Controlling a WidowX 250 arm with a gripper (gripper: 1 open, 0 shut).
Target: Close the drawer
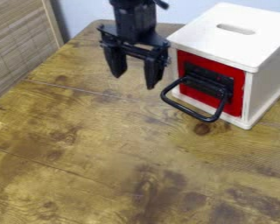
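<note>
Brown, worn-looking wood with knots and darker stains spreads under everything you have here, and the white box (pixel 266 85) is your landmark, standing on it toward the far right side. Your drawer (pixel 230 81) sits in the front opening of that box, its red face set about with the box's white walls. Your gripper (pixel 134 78) is beside the box, on the side away from its right-hand wall, with its jaws spread wide and nothing between them.

Expect the drawer to feel light and fairly stiff, likely smooth plastic or painted board that could slide easily; it doesn't look fragile. The box may be light too, so a hard shove could skid it. You needn't grasp anything to shut it: press squarely on the black plate (pixel 205 79). If you want a hold, take the front bar of the loop handle (pixel 195 115), which sticks out well ahead of the box.

The drawer's face points out of the box toward the near left of your view. Its sliding axis, probably the long one, runs from there back into the box, toward the far right.
</note>
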